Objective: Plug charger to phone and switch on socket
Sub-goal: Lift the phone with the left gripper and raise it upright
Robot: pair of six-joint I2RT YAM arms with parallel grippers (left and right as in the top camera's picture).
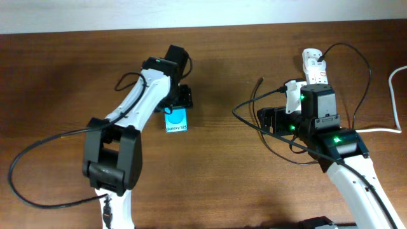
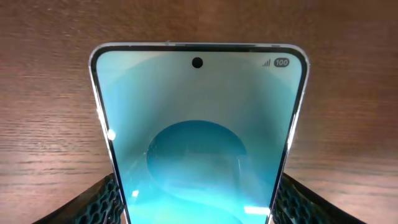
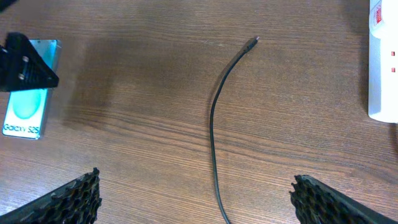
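The phone (image 1: 177, 121) is held above the wooden table with its cyan screen up. It fills the left wrist view (image 2: 199, 124). My left gripper (image 1: 179, 98) is shut on the phone's two long edges (image 2: 199, 214). The charger's thin black cable (image 1: 245, 105) curves over the table, and its connector tip (image 3: 254, 41) lies free on the wood. My right gripper (image 3: 196, 190) is open above the table, with the cable (image 3: 212, 137) running between its fingers, untouched. The white socket strip (image 1: 313, 67) lies at the back right, partly under the right arm.
The socket's thick white cord (image 1: 394, 95) runs along the right edge. The strip's end with its red marks shows at the right of the right wrist view (image 3: 382, 62). The phone and my left gripper show at that view's left (image 3: 25, 112).
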